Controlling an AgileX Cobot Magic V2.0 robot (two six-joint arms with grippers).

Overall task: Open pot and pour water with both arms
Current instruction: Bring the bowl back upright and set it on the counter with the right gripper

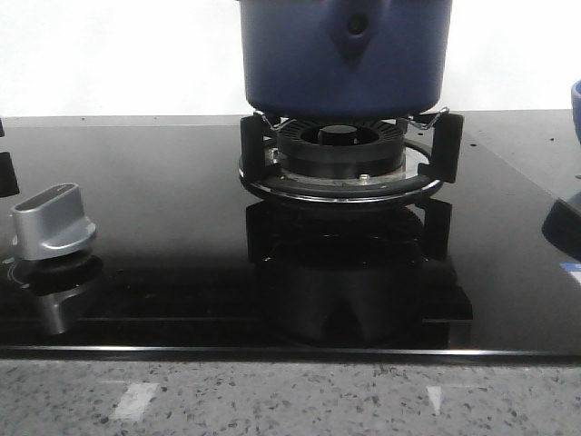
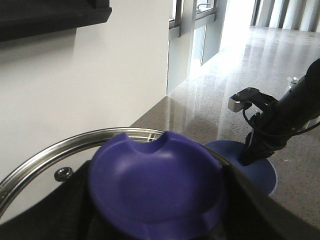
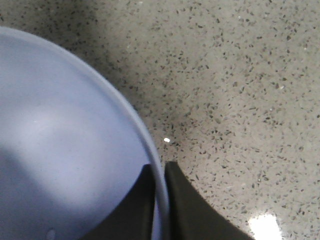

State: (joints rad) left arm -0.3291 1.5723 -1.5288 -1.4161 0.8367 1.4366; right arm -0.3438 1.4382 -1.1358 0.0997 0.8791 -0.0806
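The dark blue pot (image 1: 345,54) stands on the burner (image 1: 340,150); its top is cut off in the front view. In the left wrist view my left gripper (image 2: 156,212) is shut on the lid's blue knob (image 2: 157,180), with dark fingers (image 2: 65,210) on either side. The lid's steel rim (image 2: 75,142) curves around the knob. My right gripper (image 3: 159,175) is shut on the rim of a light blue bowl (image 3: 60,150) over the speckled counter. The right arm (image 2: 280,120) and the bowl (image 2: 260,175) also show in the left wrist view. Neither gripper shows in the front view.
A silver stove knob (image 1: 50,222) sits at the left of the black glass hob (image 1: 163,200). The bowl's edge (image 1: 576,109) shows at the far right. A white wall (image 2: 100,75) stands behind the stove. Speckled stone counter (image 3: 240,100) lies to the right.
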